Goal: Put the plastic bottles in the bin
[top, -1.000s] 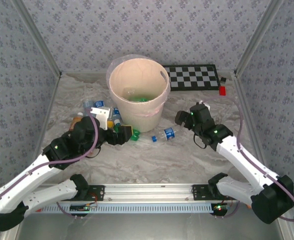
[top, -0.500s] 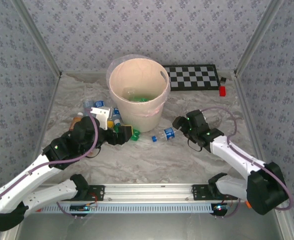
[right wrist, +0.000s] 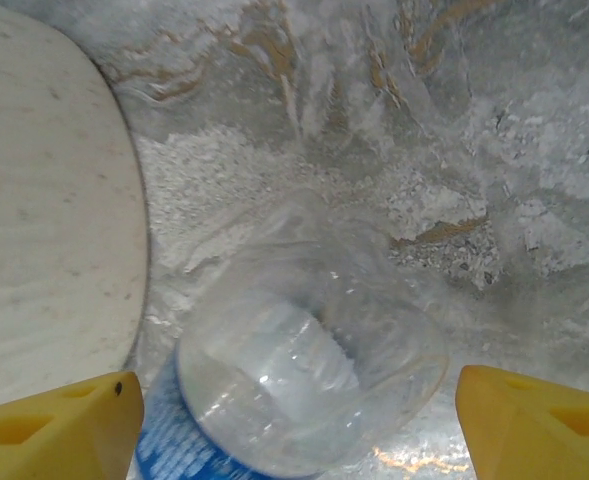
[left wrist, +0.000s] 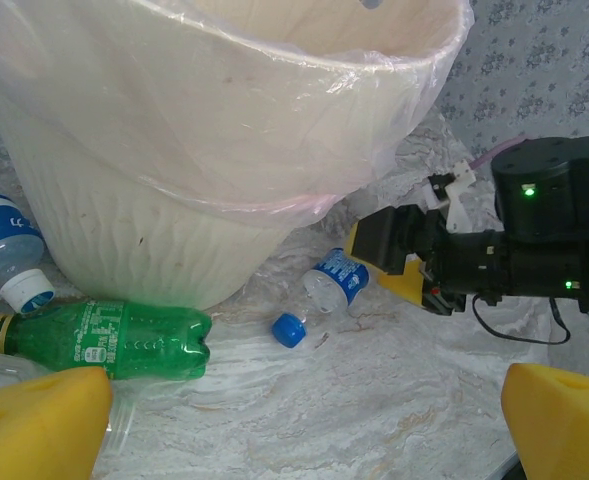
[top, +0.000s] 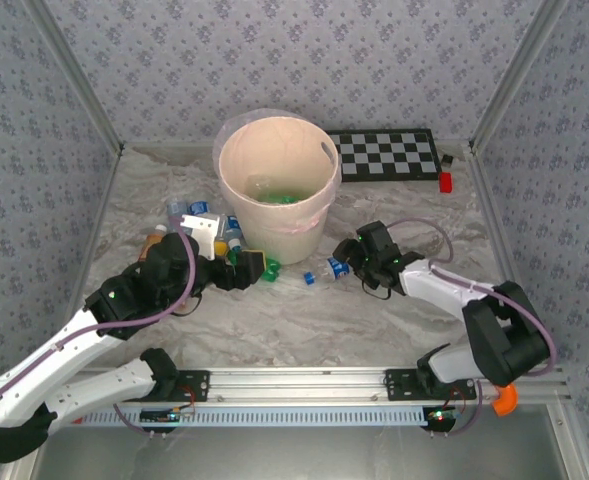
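Observation:
The bin (top: 279, 185) stands at the table's middle back, with green bottles (top: 279, 197) inside it. A clear bottle with a blue label (top: 326, 270) lies on its side right of the bin's foot. My right gripper (top: 351, 256) is open at that bottle's base (right wrist: 309, 385), one yellow finger (right wrist: 59, 430) on each side and gaps left. My left gripper (top: 257, 268) is open and holds nothing. A green bottle (left wrist: 114, 340) lies just ahead of its left finger (left wrist: 39, 425). More bottles (top: 199, 215) and an orange-brown one (top: 154, 238) lie left of the bin.
A black-and-white checkerboard (top: 386, 155) and a small red block (top: 445, 181) sit at the back right. The bin wall (right wrist: 44, 200) is close to the right gripper's left side. Patterned walls enclose the table on three sides.
My right arm has swung left and down, bringing its open gripper to the clear blue-labelled bottle. The left arm and the bottles have not moved.

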